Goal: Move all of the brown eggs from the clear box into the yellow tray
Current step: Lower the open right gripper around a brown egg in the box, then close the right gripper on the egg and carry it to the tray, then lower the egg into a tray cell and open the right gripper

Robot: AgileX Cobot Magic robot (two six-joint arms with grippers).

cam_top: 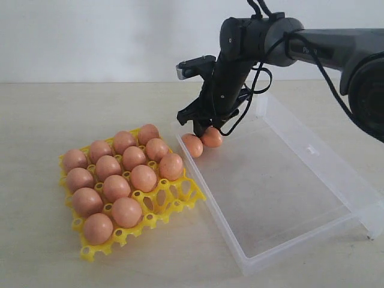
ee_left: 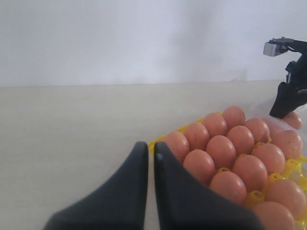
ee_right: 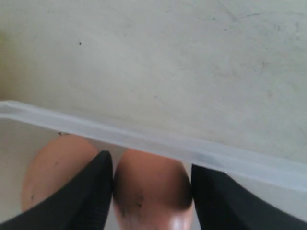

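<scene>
Right gripper (ee_right: 151,164) fingers (ee_right: 91,191) press both sides of one brown egg (ee_right: 153,191). A second egg (ee_right: 53,170) touches it. Both sit in the clear box (cam_top: 270,180), in the corner nearest the yellow tray (cam_top: 180,195). Other eggs (cam_top: 117,187) fill most of the cups. Left gripper (ee_left: 150,149) fingers are nearly together and empty, well above the table.

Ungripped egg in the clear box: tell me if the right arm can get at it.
Probably not yet: the right gripper is closed on the neighbouring egg, one finger wedged between the two by the clear box wall. With that egg lifted out, the ungripped egg looks open from above.
</scene>
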